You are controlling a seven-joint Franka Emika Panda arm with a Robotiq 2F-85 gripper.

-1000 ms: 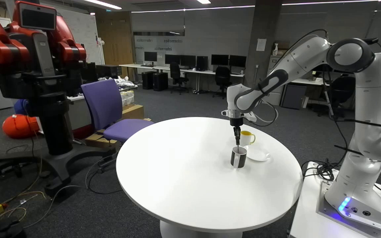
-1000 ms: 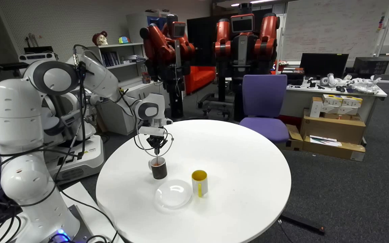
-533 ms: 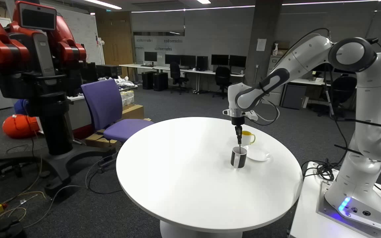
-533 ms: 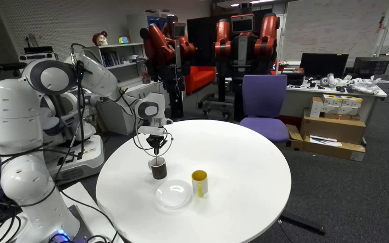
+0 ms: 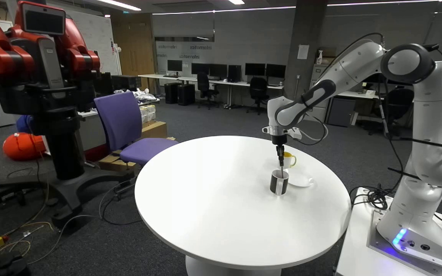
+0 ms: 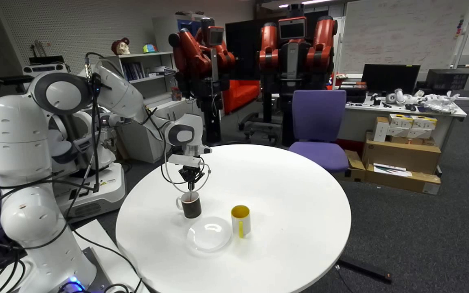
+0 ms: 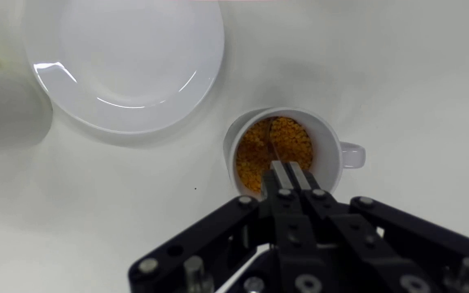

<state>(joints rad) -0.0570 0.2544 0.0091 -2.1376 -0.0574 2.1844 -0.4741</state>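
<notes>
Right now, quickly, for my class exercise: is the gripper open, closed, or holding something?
Gripper: closed, holding a thin utensil that reaches down into the dark mug.

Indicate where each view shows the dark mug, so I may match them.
In an exterior view: dark mug, right of centre.
In an exterior view: dark mug, left of centre.
Wrist view: dark mug, near centre, partly behind the pincer.
Shared landmark: white plate beside it.
</notes>
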